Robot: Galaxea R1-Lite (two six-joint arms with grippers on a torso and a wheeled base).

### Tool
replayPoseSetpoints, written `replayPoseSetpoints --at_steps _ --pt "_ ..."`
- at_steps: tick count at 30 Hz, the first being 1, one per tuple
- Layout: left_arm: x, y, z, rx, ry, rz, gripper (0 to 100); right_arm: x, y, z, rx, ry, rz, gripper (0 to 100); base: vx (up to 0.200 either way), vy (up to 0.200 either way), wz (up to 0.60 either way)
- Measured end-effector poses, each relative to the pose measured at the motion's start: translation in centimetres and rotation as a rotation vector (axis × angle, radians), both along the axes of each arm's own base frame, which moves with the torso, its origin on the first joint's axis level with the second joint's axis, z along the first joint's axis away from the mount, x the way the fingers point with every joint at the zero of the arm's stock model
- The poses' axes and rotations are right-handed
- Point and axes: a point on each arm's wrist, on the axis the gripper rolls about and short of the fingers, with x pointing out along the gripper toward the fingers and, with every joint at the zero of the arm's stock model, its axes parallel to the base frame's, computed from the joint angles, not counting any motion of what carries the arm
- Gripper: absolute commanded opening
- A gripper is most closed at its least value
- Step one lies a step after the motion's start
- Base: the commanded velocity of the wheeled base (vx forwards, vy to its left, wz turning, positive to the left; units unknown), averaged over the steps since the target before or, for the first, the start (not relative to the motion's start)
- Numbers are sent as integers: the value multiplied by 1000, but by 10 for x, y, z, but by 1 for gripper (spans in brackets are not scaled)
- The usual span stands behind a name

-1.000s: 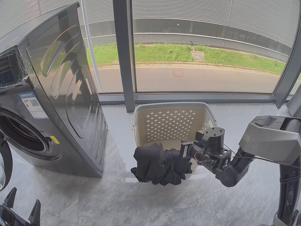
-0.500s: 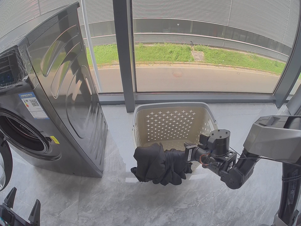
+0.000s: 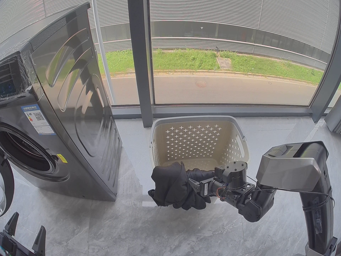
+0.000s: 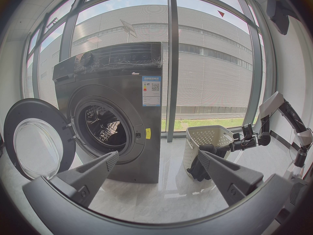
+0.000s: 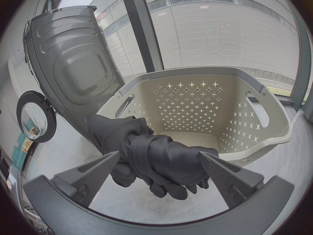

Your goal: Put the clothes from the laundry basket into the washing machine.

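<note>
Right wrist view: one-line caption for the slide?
Open right end effector straddling the dark garment draped over the near rim of the laundry basket, washing machine alongside.

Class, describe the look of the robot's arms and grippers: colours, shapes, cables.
The left gripper and right gripper have dark grey triangular fingers with ribbed tips. The right arm is black with a pale grey boxy housing and thin cables.

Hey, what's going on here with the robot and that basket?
The right gripper, fingers open, sits around a black bundle of clothes draped over the near rim of the laundry basket, not yet gripping it. The washing machine stands left, its door open. The left gripper is open, low, facing it.
</note>
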Motion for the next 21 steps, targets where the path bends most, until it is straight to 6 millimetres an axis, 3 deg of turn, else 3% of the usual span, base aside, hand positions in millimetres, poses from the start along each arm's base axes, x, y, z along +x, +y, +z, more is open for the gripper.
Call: replayPoseSetpoints --at_steps 9,10,21 --pt "0 0 0 0 0 0 100 8 6 -7 -11 -23 9 100 0 0 0" --pt "0 0 0 0 0 0 100 8 6 -7 -11 -25 10 0 0 0 0" --pt "0 0 0 0 0 0 100 14 10 -11 -12 -37 12 0 0 0 0"
